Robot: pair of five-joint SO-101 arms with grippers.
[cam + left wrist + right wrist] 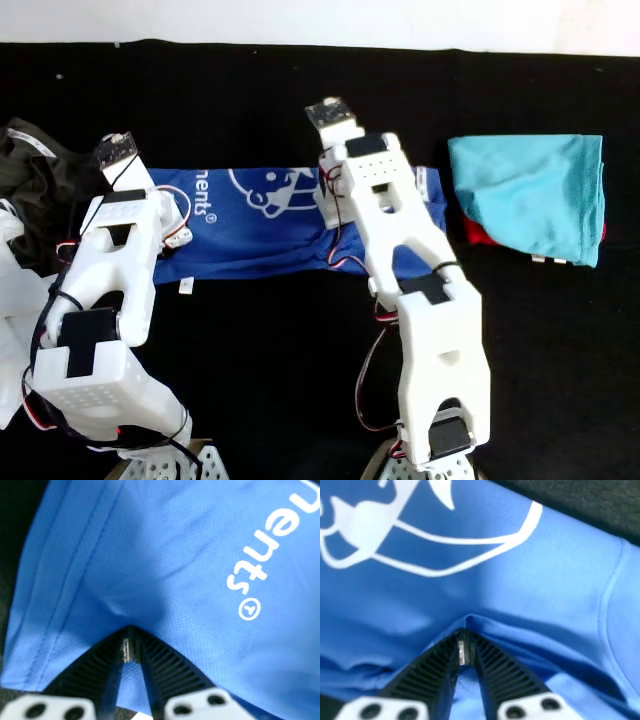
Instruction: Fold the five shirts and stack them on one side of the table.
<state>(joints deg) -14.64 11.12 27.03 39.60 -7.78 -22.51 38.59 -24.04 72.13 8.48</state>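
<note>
One black table (250, 390) carries everything. Across its middle lies the blue shirt (250, 235), already folded into a long band with its white print facing up and spanning the space between the two arms. Close beside it, on the right side of the table, a folded teal shirt (530, 200) sits on a red shirt (478, 236), of which just an edge peeks out. At the left edge a crumpled dark shirt (35, 185) waits, with white cloth (10, 340) just beside it. The left gripper (131, 647) has its fingers pinched together on a pucker of blue fabric close to the band's hemmed left end. The right gripper (463, 650) is clamped likewise on a small ridge just right of the band's middle, beside the printed figure.

The main risk lies in how little cloth each pinch takes. If only the top layer is caught, a lift would likely leave the lower layers behind and open the fold. Uneven travel of the two arms would skew or twist the band. The smooth knit could also slide out of either grip midway.
</note>
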